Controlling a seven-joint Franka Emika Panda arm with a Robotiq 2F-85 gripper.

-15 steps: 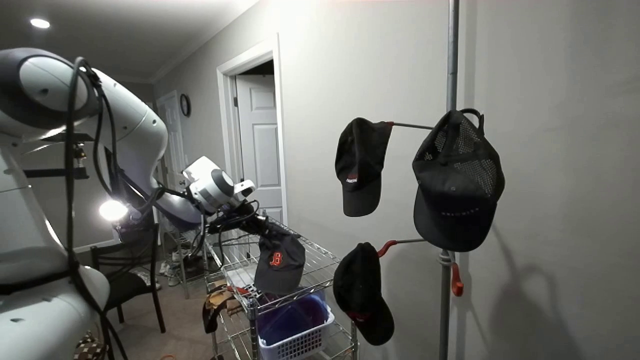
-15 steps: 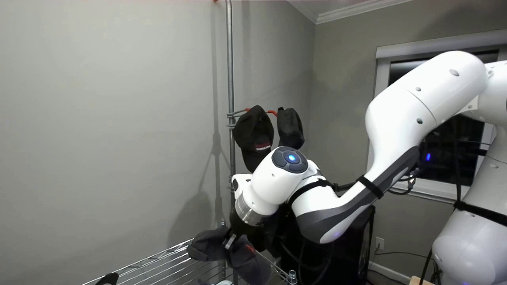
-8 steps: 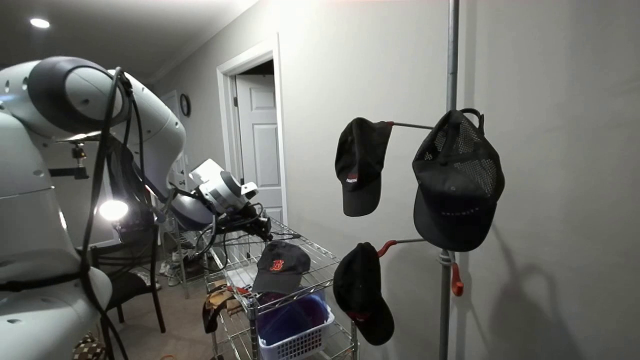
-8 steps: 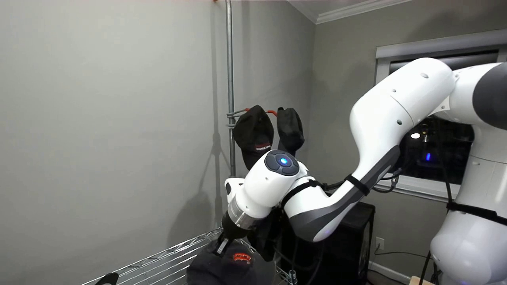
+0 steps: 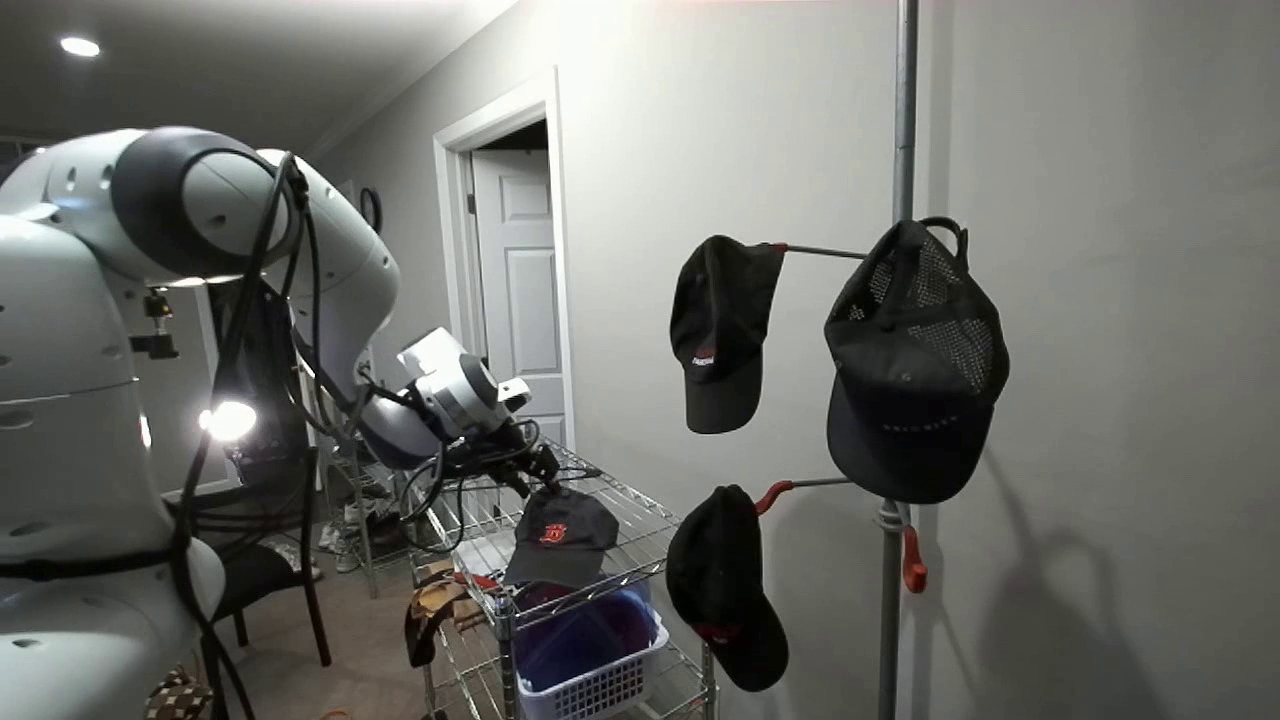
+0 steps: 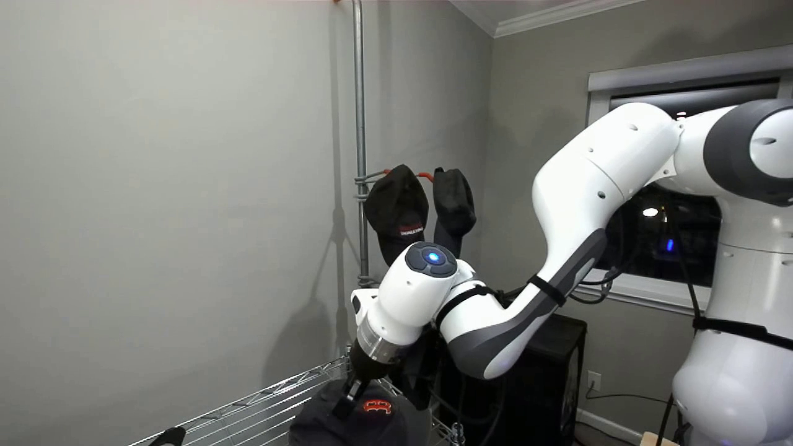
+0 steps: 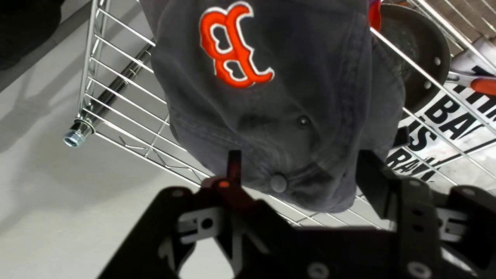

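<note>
A dark grey cap [image 7: 263, 116] with an orange letter B lies on the top shelf of a wire rack [image 7: 131, 87]. Just over its crown, my gripper [image 7: 300, 162] stands open, the button end of the cap showing between the two spread fingers [image 7: 372, 174]. Whether the fingers touch the cloth I cannot tell. In an exterior view the gripper [image 5: 538, 485] is at the back of the cap [image 5: 562, 540], whose brim points away from the arm. The same cap [image 6: 372, 418] is partly behind one finger in an exterior view.
A metal pole [image 5: 905, 120] carries a mesh-backed cap [image 5: 910, 370] and two black caps, an upper one [image 5: 725, 340] and a lower one [image 5: 725, 590]. Under the top shelf are a plastic basket [image 5: 600, 690] and a dark pan [image 7: 414, 62]. A black cabinet [image 6: 551, 353] stands behind the arm.
One second ago the jaws were closed on the cap's cloth. They have let it go and spread apart. The cap has settled on the rack, and the arm has shifted slightly.
</note>
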